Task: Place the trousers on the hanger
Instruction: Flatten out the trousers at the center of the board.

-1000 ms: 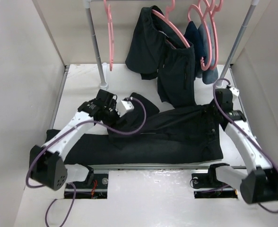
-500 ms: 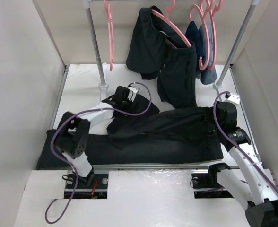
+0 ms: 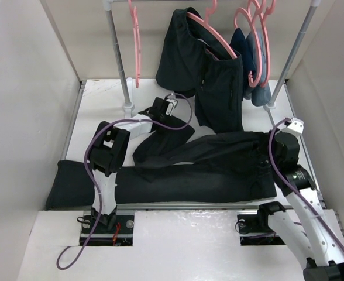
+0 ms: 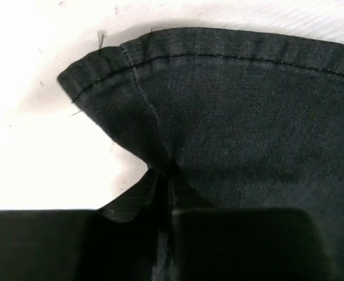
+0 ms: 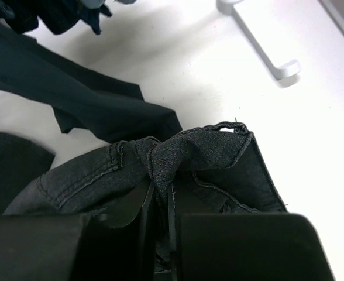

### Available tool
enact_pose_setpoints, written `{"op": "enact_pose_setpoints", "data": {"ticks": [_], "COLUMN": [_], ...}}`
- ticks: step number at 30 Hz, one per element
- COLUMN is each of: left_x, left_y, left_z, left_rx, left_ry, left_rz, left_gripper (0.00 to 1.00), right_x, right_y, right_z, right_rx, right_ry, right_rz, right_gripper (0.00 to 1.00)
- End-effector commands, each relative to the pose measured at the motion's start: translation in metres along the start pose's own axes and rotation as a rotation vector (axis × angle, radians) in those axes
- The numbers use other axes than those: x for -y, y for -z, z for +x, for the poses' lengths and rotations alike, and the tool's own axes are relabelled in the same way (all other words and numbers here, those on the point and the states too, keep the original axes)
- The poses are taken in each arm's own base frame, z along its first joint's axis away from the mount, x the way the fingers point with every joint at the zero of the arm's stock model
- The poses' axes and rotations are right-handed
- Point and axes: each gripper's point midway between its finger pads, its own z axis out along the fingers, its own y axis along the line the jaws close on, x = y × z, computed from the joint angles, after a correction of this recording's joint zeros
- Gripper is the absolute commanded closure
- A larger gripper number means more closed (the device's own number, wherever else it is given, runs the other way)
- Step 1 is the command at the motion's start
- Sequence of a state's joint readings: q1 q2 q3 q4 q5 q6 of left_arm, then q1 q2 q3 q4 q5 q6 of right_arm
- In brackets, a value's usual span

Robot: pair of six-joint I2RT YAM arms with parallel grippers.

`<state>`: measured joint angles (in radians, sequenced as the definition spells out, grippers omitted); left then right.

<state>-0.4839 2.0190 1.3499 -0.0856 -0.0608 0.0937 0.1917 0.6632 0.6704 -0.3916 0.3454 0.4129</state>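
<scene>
The long black trousers (image 3: 189,175) lie across the table, one leg reaching the left edge. My left gripper (image 3: 160,111) is shut on the hem of the other leg (image 4: 219,117) and holds it toward the back of the table. My right gripper (image 3: 280,143) is shut on the waistband (image 5: 178,152) at the right end. A free pink hanger (image 3: 136,44) hangs on the rail at the back left.
A shorter black garment (image 3: 210,76) hangs on a pink hanger (image 3: 213,35) at the back middle. Navy and pale-blue clothes (image 3: 251,64) hang on more pink hangers at the right. The rack's posts (image 3: 118,58) and its white foot (image 5: 260,44) stand at the back.
My left gripper has moved back and to the right, closing on the trouser leg's hem. My right gripper has drawn the waistband slightly right and nearer.
</scene>
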Motion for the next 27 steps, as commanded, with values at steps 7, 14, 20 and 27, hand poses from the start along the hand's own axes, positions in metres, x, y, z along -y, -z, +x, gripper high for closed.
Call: {"op": "enact_pose_setpoints", "data": {"ticks": [7, 14, 20, 27], "left_x": [-0.073, -0.143, -0.195, -0.205], "left_y": [0.121, 0.248, 0.28, 0.287], "left_z": [0.0, 0.01, 0.114, 0.158], "left_rx": [-0.021, 0.098, -0.091, -0.125], "left_ry": [0.007, 0.035, 0.108, 0.169], "left_rz": [-0.11, -0.342, -0.619, -0.722], "left_gripper": [1.0, 1.0, 1.0, 1.0], "right_x": [0.013, 0.014, 0.047, 0.044], "right_y": [0.01, 0.004, -0.004, -0.033], "right_z": [-0.043, -0.023, 0.044, 0.022], "right_rx": [0.196, 0.124, -0.136, -0.188], "right_ry": [-0.061, -0.162, -0.276, -0.232], "right_rz": [0.063, 0.09, 0.36, 0.428], "right_gripper": [1.0, 0.88, 0.0, 0.0]}}
